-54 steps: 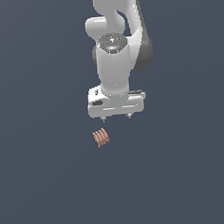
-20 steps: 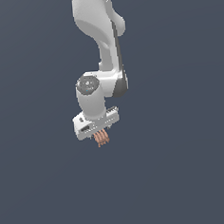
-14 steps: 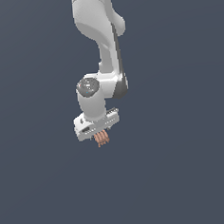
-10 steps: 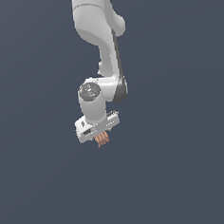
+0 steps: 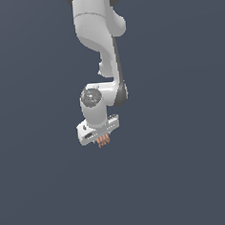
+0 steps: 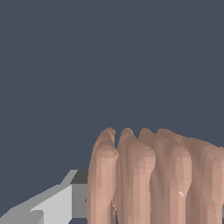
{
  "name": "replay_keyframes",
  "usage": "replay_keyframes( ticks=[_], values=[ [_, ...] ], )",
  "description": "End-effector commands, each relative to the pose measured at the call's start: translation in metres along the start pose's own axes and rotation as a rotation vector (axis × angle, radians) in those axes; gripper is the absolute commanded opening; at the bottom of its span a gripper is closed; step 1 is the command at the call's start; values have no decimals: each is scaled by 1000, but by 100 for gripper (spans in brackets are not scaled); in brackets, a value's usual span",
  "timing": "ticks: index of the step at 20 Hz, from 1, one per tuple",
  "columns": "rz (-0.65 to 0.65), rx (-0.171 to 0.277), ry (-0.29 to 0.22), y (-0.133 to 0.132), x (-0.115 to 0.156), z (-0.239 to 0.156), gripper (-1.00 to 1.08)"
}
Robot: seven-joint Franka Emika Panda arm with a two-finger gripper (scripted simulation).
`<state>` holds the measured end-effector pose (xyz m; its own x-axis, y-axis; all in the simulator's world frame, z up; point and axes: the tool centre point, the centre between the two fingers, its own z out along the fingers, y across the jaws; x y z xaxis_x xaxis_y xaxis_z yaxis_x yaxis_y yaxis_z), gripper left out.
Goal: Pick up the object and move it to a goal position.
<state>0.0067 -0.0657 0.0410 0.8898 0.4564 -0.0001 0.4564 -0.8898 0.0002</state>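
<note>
The object (image 5: pixel 103 141) is a small salmon-brown ribbed lump that pokes out just below the white gripper (image 5: pixel 101 137) in the exterior view. The gripper is lowered over it, with its jaws on either side, and looks open. In the wrist view the object (image 6: pixel 157 179) fills the lower right of the picture close up, and its ridges run lengthwise. One grey finger (image 6: pixel 57 203) stands right beside the lump's edge. The other finger is hidden behind the lump.
The white arm (image 5: pixel 102 43) reaches down from above over a plain dark blue-grey surface (image 5: pixel 186 175). No other objects show.
The gripper has come from above and to the exterior view's right of the object, and has sunk slowly over it. The object has not moved.
</note>
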Motion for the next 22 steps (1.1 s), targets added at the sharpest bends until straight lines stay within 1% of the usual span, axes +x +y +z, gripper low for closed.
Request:
replay_keyframes(
  ticks=[1,9,13,18,22],
  values=[
    [-1,0,0,0,0,1,-100],
    [0,0,0,0,0,0,-100],
    [0,0,0,-5,1,-6,-100],
    [0,0,0,-19,4,-23,-100],
    [0,-1,0,-37,7,-47,-100]
  ],
)
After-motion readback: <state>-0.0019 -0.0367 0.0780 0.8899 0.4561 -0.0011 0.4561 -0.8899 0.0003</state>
